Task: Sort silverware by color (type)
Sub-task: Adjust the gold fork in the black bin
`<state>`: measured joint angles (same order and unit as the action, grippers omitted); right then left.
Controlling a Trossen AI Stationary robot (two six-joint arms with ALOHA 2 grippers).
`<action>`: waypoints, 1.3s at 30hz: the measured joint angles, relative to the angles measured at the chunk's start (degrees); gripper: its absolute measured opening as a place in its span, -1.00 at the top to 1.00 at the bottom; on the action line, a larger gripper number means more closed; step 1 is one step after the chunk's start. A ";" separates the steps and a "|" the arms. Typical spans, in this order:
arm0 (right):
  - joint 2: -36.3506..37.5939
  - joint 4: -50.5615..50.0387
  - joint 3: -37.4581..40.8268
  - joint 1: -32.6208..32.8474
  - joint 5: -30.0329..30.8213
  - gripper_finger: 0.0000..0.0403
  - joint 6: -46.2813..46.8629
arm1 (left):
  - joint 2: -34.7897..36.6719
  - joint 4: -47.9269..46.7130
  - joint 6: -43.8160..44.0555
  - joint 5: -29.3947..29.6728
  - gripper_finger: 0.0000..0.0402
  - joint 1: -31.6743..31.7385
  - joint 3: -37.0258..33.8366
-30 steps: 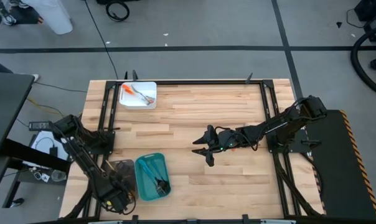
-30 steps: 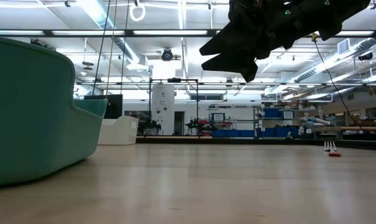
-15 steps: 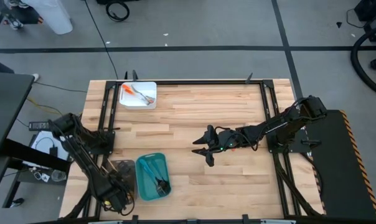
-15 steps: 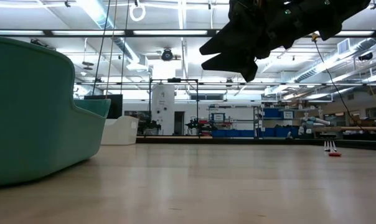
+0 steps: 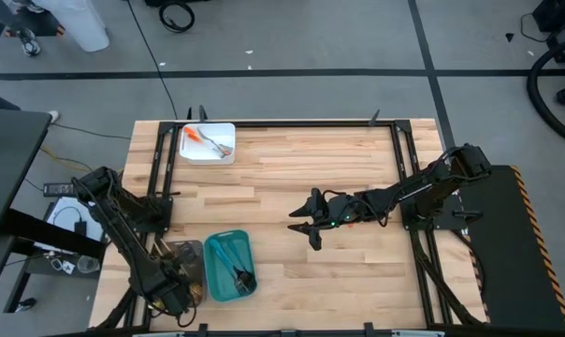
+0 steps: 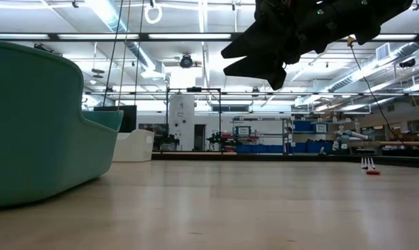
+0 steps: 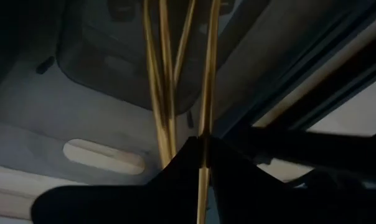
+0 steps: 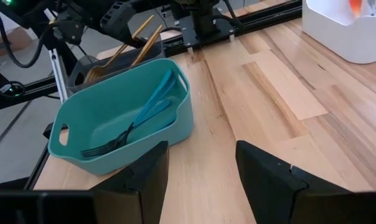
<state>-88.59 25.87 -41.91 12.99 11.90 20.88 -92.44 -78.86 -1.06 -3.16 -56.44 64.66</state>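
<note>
My left gripper (image 5: 173, 288) is at the near left corner, over the grey tray (image 5: 183, 255), and is shut on one gold piece (image 7: 208, 93). Other gold pieces (image 7: 158, 81) lie beside it in that tray; in the right wrist view they (image 8: 142, 38) slant up out of it. The teal tray (image 5: 228, 266) holds teal-blue cutlery (image 8: 152, 102) and a dark fork (image 8: 110, 146). The white tray (image 5: 208, 142) at the far left holds orange and silver pieces. My right gripper (image 5: 306, 228) hangs open above mid-table, touching nothing. My left gripper pinches a single gold piece between its two fingers (image 7: 175, 168), at a point along its slim shaft (image 7: 205, 142). The piece runs on past the fingertips toward the grey tray's floor (image 7: 107, 68). Which end it holds is hidden by the fingers.
Bare wood (image 5: 357, 159) spreads between the trays and the right arm. A black frame rail (image 5: 292, 123) borders the table's far edge, with more rails along the left and right sides. In the low view the teal tray (image 6: 36, 125) fills the left, and a small red object (image 6: 371, 171) stands far off.
</note>
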 joint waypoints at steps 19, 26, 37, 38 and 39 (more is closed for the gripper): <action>0.00 1.68 0.00 0.01 -0.01 0.02 -0.02 | -0.48 -3.55 3.43 6.12 0.86 2.92 4.35; -0.01 1.55 0.00 0.15 -0.02 0.02 0.06 | -3.96 -3.75 1.04 5.98 0.86 4.58 4.35; -0.01 1.46 0.00 0.20 -0.09 0.02 0.00 | -6.52 -1.77 -1.94 10.26 0.86 2.46 4.35; -0.01 1.47 0.00 0.20 -0.09 0.02 0.00 | -6.81 -1.38 -2.39 10.41 0.86 2.33 4.35; 0.01 1.46 0.00 0.20 -0.09 0.02 -0.02 | -7.09 -0.92 -2.85 10.51 0.85 2.01 4.35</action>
<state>-88.58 27.33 -41.91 13.19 11.81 20.86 -99.53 -79.78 -3.91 7.35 -54.44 69.01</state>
